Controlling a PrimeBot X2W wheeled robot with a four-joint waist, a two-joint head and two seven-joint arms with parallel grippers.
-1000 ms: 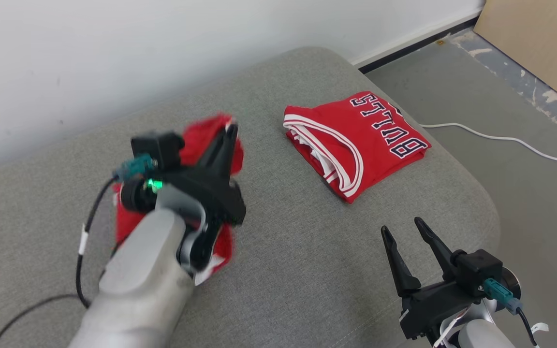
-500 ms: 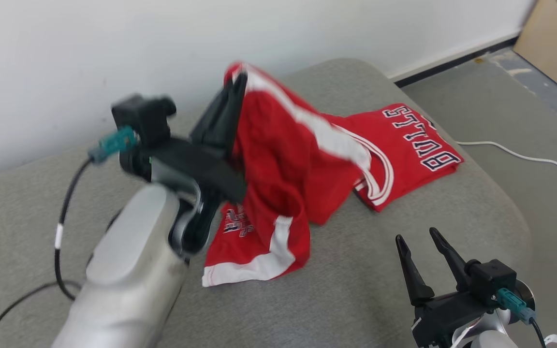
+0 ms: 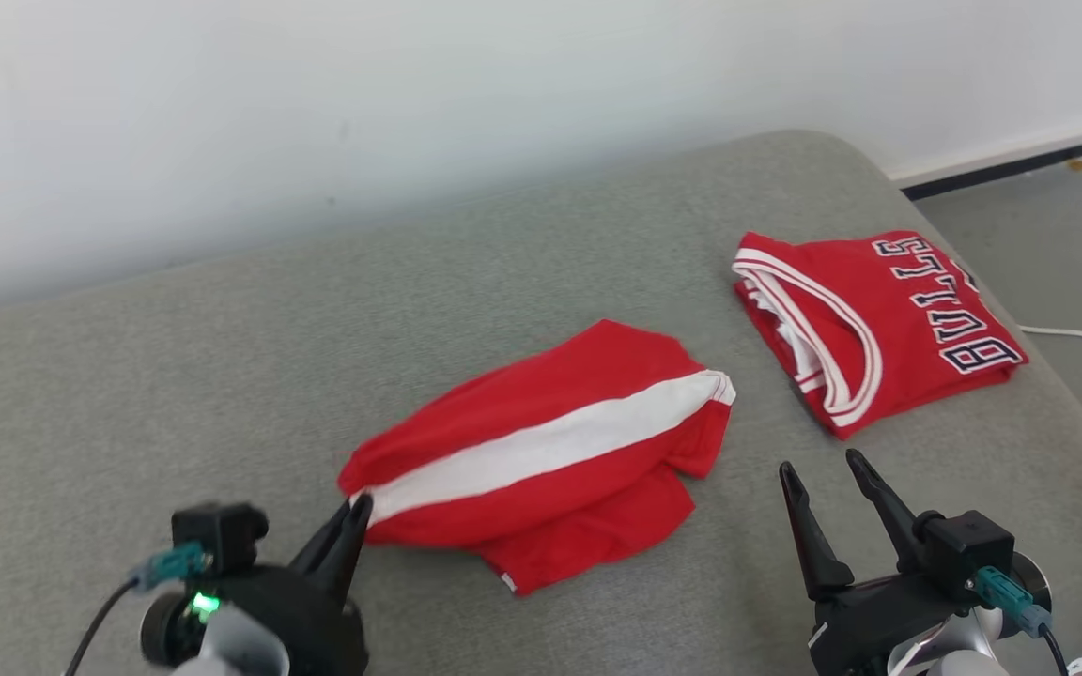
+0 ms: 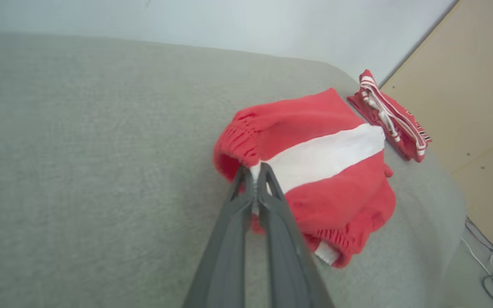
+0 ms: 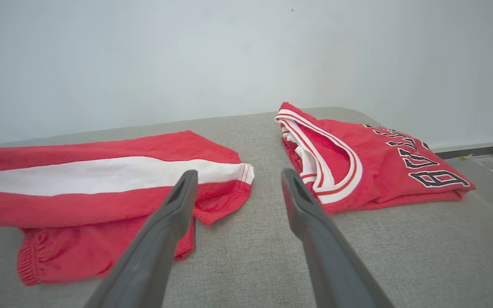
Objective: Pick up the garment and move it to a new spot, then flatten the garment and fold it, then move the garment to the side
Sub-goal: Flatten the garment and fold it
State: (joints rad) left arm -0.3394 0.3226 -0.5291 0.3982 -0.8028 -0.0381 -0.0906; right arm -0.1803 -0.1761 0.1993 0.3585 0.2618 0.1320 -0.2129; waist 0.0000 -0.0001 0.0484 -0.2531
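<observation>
My left pincer is clamping the red shorts at the end of their white stripe; they are lying rumpled mid-way along the grey couch. My right pincer is hovering, fingers apart, beside their far end. The folded jersey is lying beyond.

Garments: two, both red: shorts with a white stripe, and a folded jersey lettered BULLS
Grippers: two, the left gripper and the right gripper
Fingers: four, two dark ones on each gripper
Cushion: one, grey
Cables: several, white and dark ones on the floor, and a black one at each gripper
</observation>
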